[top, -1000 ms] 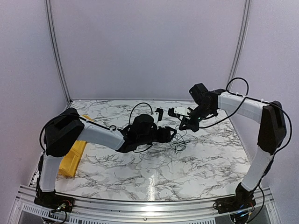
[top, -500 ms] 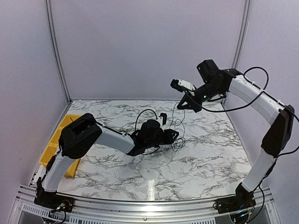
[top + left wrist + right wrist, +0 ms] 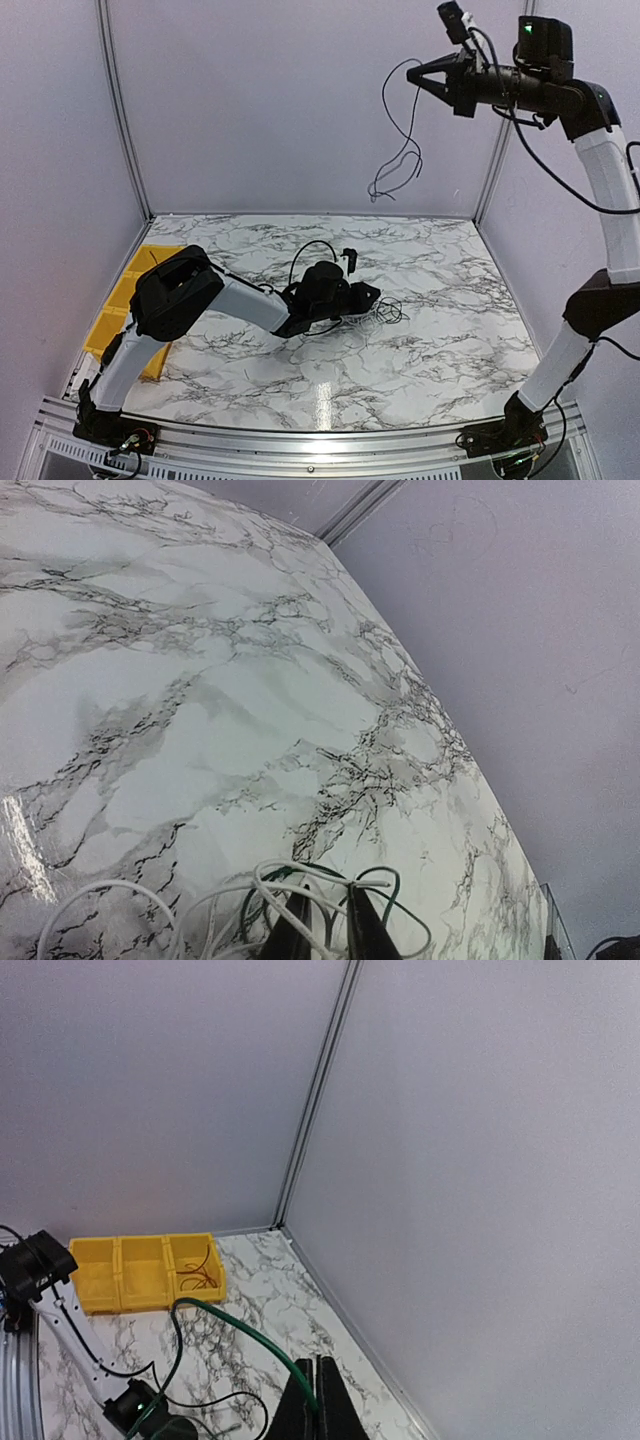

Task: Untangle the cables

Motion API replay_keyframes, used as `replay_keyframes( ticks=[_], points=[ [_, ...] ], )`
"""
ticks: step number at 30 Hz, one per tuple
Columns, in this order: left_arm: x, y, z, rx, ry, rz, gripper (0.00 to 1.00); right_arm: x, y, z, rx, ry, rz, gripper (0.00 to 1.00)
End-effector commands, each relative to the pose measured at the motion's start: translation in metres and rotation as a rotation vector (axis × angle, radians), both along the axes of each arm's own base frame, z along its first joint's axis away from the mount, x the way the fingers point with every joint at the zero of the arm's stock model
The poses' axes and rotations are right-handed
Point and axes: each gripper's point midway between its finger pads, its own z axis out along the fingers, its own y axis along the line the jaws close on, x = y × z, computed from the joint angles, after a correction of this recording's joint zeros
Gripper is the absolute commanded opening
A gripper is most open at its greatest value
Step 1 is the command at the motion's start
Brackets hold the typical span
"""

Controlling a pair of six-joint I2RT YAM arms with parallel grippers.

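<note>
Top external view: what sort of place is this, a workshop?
Probably a robot test booth: plain white walls box in a marble-patterned table, the left arm and right arm stand on a metal rail, and a yellow bin sits aside.

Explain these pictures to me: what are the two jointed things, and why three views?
They are two robot arms bolted to a marble-patterned table. Each ends in a two-finger tool. The wide picture comes from a fixed camera above and behind them; the other two come from cameras on each wrist. The left tool is down at the table, pinching a tangle of thin cables. The right tool is raised high, pinching one cable that dangles in the air. A yellow bin sits at the left edge.
</note>
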Motion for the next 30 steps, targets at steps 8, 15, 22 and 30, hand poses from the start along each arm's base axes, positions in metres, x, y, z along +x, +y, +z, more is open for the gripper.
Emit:
replay_keyframes(
  ticks=[8,15,22,30],
  points=[
    [-0.012,0.000,-0.003,0.008,0.004,-0.056,0.19,-0.007,-0.037,0.085,0.188,-0.267,-0.206,0.00],
    [-0.020,0.010,0.087,-0.049,-0.133,-0.080,0.45,0.020,-0.037,0.020,0.062,-0.201,-0.282,0.00],
    [-0.039,0.054,0.157,-0.090,-0.196,-0.033,0.57,0.029,-0.032,-0.049,-0.040,-0.095,-0.270,0.00],
    [-0.048,0.121,0.211,-0.024,-0.296,0.134,0.66,0.034,-0.026,-0.114,-0.112,0.077,-0.260,0.00]
  ],
)
